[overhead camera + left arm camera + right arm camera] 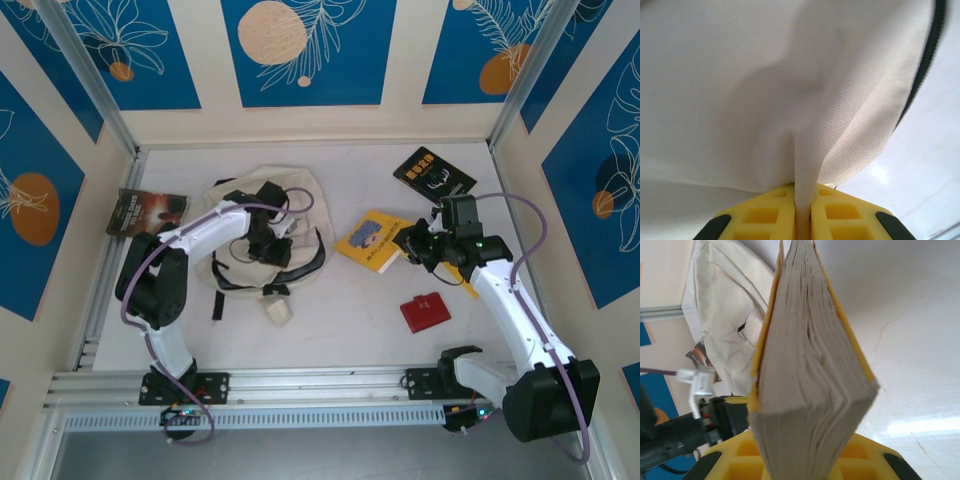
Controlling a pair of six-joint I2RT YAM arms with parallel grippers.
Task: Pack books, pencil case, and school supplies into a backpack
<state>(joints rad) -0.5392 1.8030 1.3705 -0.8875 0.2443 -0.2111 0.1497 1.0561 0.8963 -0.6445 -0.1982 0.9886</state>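
The task is judged to be at an early stage, as nothing is seen packed. The backpack [262,205] lies on the desk [340,330] at centre left of the top view. A fold of its cream fabric is pinched between the fingers of the left end effector [802,202], which are pressed together on the cloth. This is judged to be a move to open the bag. Whether the bag is already unzipped cannot be told.

All 3 books are outside the bag. The yellow book [805,365] is clamped edge-on by the right end effector [420,245], just right of centre. The black book [433,172] lies at upper right, and the dark brown book [147,212] at the far left, apart from the bag. A small red flat item [425,312] and a pale block [279,312] lie toward the lower middle of the frame, unpacked.

Left to do, as judged: 3 books and the loose supplies are to be put inside.
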